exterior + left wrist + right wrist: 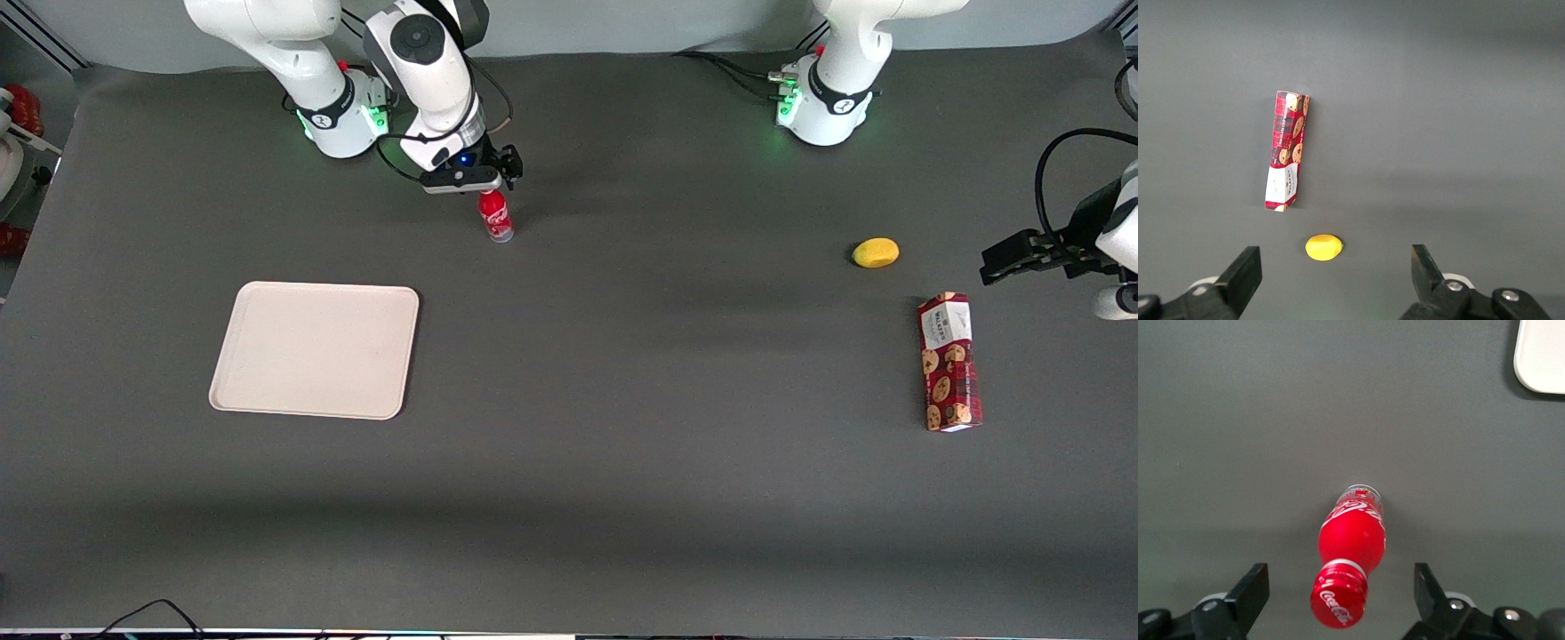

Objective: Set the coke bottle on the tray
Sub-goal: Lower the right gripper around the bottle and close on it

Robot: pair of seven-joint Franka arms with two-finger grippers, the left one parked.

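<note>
Right arm reaches out from its base near the bench edge farthest from the front camera, at the working arm's end, forearm angled down and toward the bench middle. Wrist pitched so the end effector (pixel 487 188) points straight down at the bench surface. End effector hangs low, poised directly over the standing coke bottle (pixel 496 216), cap just beneath it. Wrist view: both fingers (pixel 1253 590) spread wide, one on each side of the bottle's cap, neither touching it. A blue light shows on the wrist housing, green light glows at the base.
</note>
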